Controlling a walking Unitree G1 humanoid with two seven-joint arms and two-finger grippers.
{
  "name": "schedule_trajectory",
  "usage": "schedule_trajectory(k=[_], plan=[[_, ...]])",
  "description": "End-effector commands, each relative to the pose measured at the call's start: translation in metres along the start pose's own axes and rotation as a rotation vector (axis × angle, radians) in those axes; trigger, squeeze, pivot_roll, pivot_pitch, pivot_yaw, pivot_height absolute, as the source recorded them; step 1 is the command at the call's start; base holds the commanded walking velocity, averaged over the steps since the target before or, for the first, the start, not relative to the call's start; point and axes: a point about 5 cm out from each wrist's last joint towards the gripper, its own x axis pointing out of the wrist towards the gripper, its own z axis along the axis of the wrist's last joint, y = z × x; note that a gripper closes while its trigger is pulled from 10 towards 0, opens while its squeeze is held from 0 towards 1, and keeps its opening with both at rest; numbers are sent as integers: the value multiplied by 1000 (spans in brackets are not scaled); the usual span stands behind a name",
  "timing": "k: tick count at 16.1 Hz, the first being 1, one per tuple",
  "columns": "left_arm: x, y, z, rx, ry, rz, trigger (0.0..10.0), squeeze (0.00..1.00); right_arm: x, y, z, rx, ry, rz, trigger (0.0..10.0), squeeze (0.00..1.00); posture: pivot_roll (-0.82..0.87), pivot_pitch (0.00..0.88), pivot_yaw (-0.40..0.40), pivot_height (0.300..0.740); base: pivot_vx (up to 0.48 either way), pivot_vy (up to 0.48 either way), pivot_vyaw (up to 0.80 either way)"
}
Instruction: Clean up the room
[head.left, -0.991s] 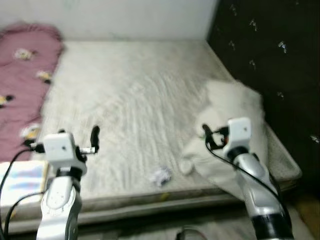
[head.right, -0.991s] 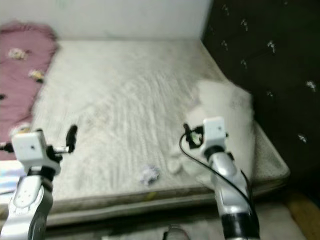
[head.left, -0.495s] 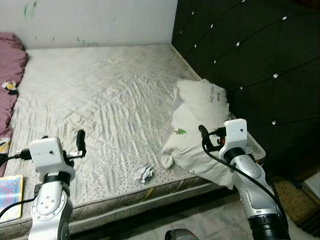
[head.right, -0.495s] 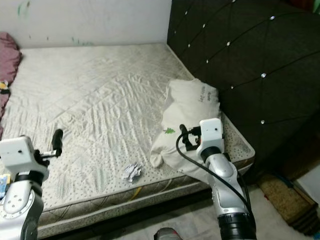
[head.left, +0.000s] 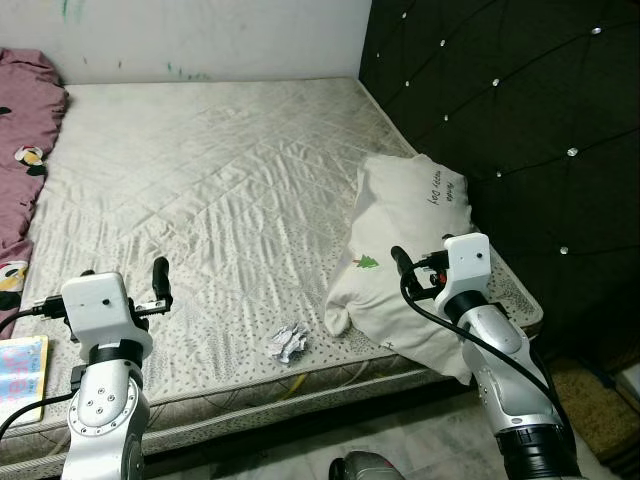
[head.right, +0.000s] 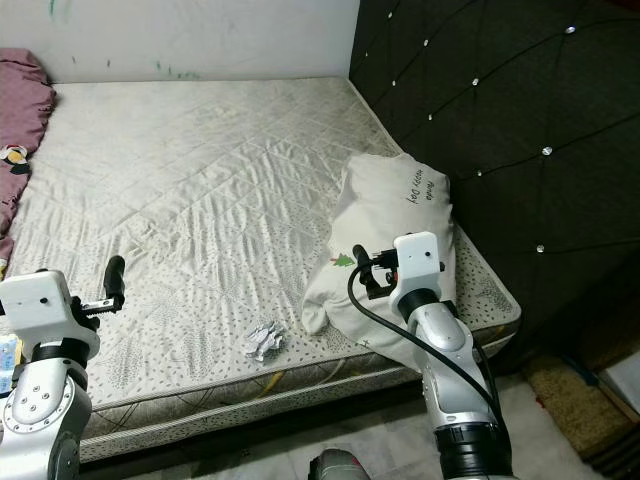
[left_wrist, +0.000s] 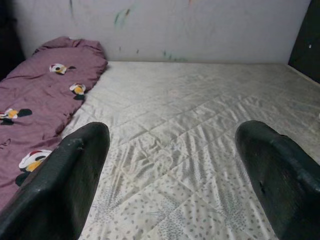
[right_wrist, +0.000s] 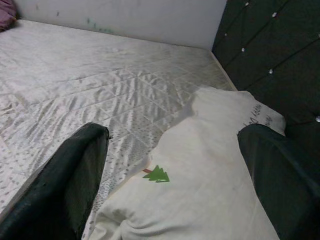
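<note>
Right gripper (right_wrist: 170, 165) is held open and empty above the pillow (head.left: 415, 255), fingers (right_wrist: 65, 185) spread wide. Left gripper (left_wrist: 175, 175) is also held open, nothing gripped, over the near left part of the mattress (head.left: 210, 190). A green tree print (right_wrist: 156, 175) on the pillow is seen close up in the right wrist view. A maroon blanket (left_wrist: 40, 95) with cartoon prints is seen at length in the left wrist view. A crumpled paper (head.left: 288, 343) lies near the mattress's front edge, between the 2 arms, just beside the pillow's corner. A dark tufted headboard (head.left: 500, 110) stands on the right, a marked white wall (head.left: 200, 40) behind. A book (head.left: 20, 365) lies at the near left edge.
</note>
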Motion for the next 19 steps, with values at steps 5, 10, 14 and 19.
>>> schedule_trajectory(k=[5,10,14,19], plan=[[-5,-4,-4,43,7,-16,10000,0,3,3,3,8,-8,9,10000,0,34,0,-55,640,0,0,0],[-4,0,-2,17,2,30,10000,0,7,2,6,17,-16,32,10000,0,37,0,-69,620,0,0,0],[-6,1,-4,15,19,40,10000,0,10,7,8,-8,-23,86,10000,0,39,0,-70,620,0,0,0],[-19,13,-12,47,61,85,10000,0,10,10,9,-12,-11,120,10000,0,47,4,-88,620,0,0,160]])
